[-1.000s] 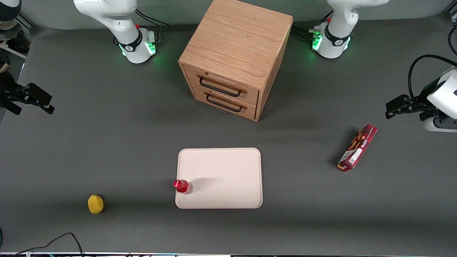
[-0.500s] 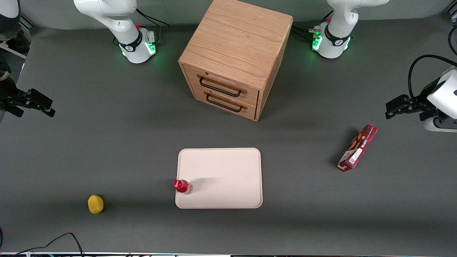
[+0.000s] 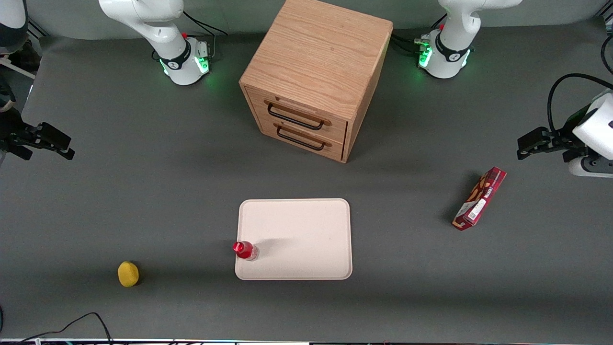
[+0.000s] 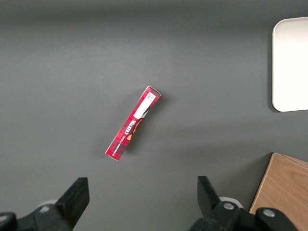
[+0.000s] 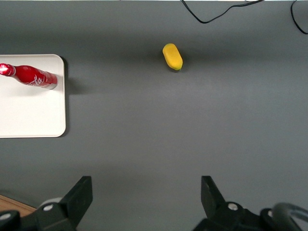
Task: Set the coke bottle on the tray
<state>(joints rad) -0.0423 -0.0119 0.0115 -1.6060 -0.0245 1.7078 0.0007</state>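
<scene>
One coke bottle (image 3: 245, 250) stood upright on the tray (image 3: 306, 230), at the edge toward the working arm's end, near the corner closest to the front camera. Well apart, the gripper (image 3: 53, 143) hung above bare table with fingers (image 5: 77, 198) spread wide, holding nothing.

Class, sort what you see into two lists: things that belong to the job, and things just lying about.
Job: coke bottle upright on the tray; open hand, away at the working arm's end.
Lying about: lemon, snack box, drawer cabinet.
</scene>
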